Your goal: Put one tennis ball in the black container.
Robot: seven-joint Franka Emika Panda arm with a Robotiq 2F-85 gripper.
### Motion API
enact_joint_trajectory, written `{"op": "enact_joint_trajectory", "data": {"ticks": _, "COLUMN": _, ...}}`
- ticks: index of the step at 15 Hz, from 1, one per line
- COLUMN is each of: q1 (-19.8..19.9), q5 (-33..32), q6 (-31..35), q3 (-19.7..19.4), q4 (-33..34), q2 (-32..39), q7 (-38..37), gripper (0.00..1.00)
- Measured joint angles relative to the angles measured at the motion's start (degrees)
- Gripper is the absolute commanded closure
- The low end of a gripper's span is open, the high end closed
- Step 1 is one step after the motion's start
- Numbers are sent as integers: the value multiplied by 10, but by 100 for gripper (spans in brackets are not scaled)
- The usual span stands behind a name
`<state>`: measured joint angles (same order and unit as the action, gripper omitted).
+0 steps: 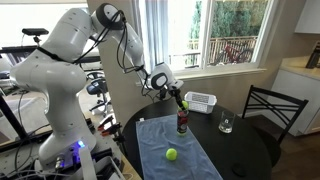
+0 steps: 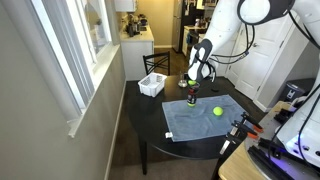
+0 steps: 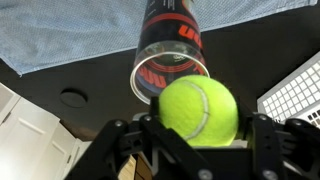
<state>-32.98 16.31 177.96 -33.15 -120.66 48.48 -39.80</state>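
Note:
My gripper is shut on a yellow-green tennis ball and holds it just above and beside the open mouth of the black container, a dark upright canister with a reddish band. In both exterior views the gripper hangs right over the canister, which stands at the far edge of a blue-grey cloth. A second tennis ball lies loose on the cloth.
A white slatted basket stands near the canister on the round black table. A clear glass stands further along. A black chair is at the table's side.

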Motion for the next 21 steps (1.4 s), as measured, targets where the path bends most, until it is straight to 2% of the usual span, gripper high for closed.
{"op": "enact_joint_trajectory", "data": {"ticks": 2, "q1": 5, "q5": 0, "q6": -1, "q3": 8, "q4": 0, "q2": 0, "q7": 0, "gripper": 57}}
{"op": "enact_joint_trajectory", "data": {"ticks": 3, "q1": 7, "q5": -1, "q6": -2, "q3": 11, "q4": 0, "q2": 0, "q7": 0, "gripper": 8}}
{"op": "enact_joint_trajectory", "data": {"ticks": 5, "q1": 8, "q5": -1, "q6": -8, "q3": 14, "q4": 0, "q2": 0, "q7": 0, "gripper": 2}}
{"op": "enact_joint_trajectory", "data": {"ticks": 16, "q1": 16, "q5": -1, "q6": -12, "q3": 18, "q4": -4, "q2": 0, "q7": 0, "gripper": 0}}
{"op": "enact_joint_trajectory", "data": {"ticks": 21, "q1": 23, "q5": -4, "q6": -12, "q3": 33, "q4": -8, "q2": -8, "q7": 0, "gripper": 0}}
